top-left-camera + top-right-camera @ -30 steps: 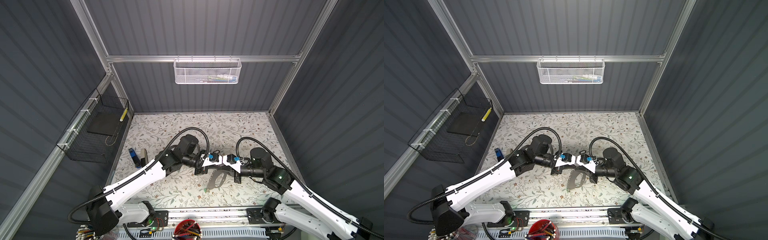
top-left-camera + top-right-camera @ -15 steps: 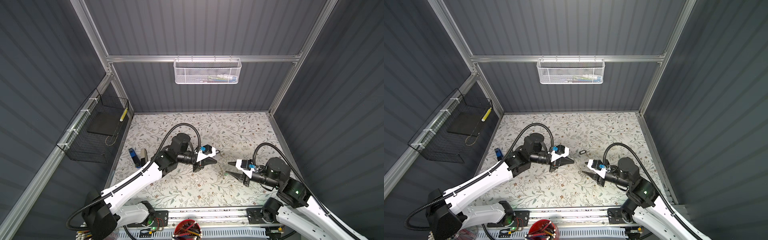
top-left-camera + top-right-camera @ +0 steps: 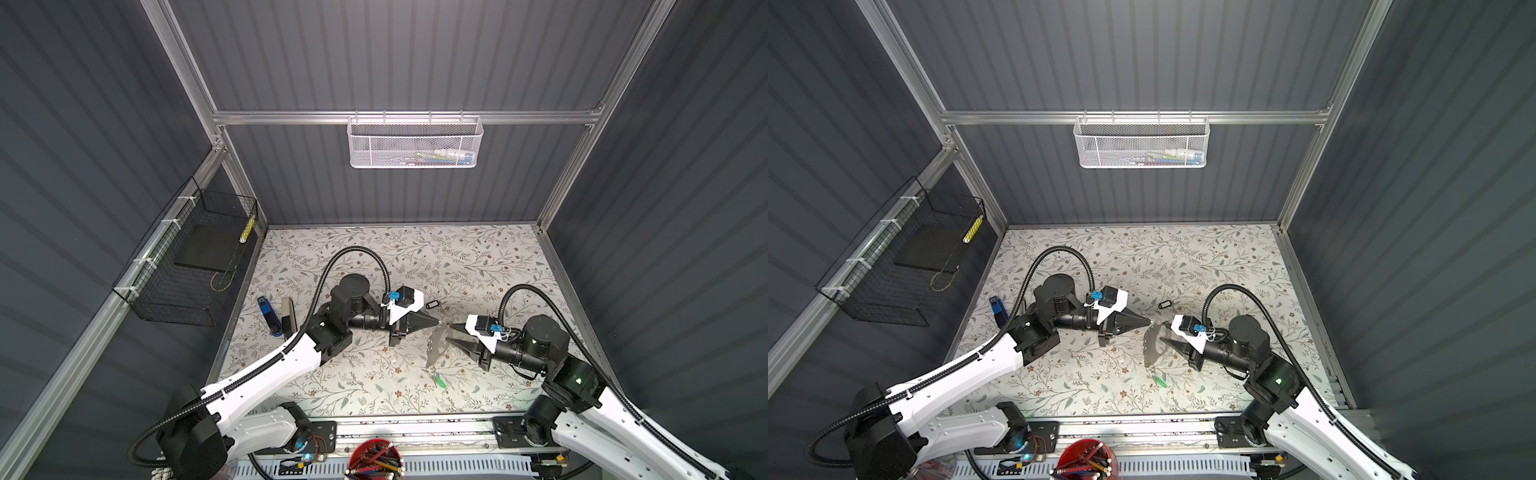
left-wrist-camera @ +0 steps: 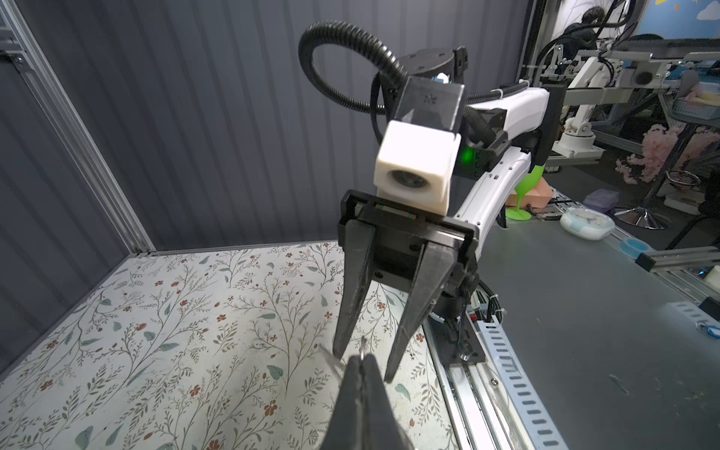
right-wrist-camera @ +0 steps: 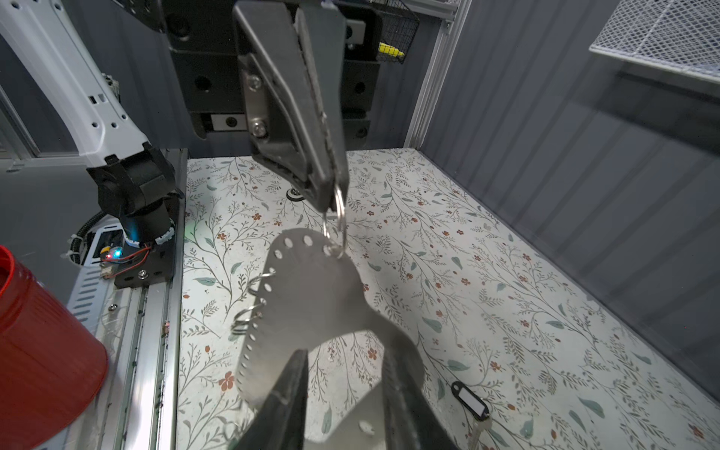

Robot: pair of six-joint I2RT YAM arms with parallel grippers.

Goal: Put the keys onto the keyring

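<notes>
The keyring [image 5: 311, 296], a grey flat D-shaped loop with a row of holes, hangs over the table in both top views [image 3: 435, 347] [image 3: 1153, 347]. My left gripper [image 5: 331, 198] [image 3: 435, 321] is shut on a thin wire ring [image 5: 338, 226] threaded through one hole. My right gripper [image 5: 345, 352] [image 3: 449, 333] is open at the loop's opening, one finger overlapping the band. The black-framed key [image 5: 469, 401] [image 3: 432, 304] lies on the table behind. The green key [image 3: 440, 380] [image 3: 1160, 380] shows just below the keyring; I cannot tell whether it hangs from it.
A blue object [image 3: 268, 316] and a dark bar [image 3: 287, 313] lie by the left wall. A black wire basket [image 3: 187, 266] hangs on that wall and a white mesh basket [image 3: 415, 143] on the back wall. A red cup [image 5: 39, 350] of pencils stands past the front rail.
My right gripper has opened, let go at the keyring and drawn back to the right. The left gripper stays shut and has shifted slightly, with the keyring hanging from its wire ring.
</notes>
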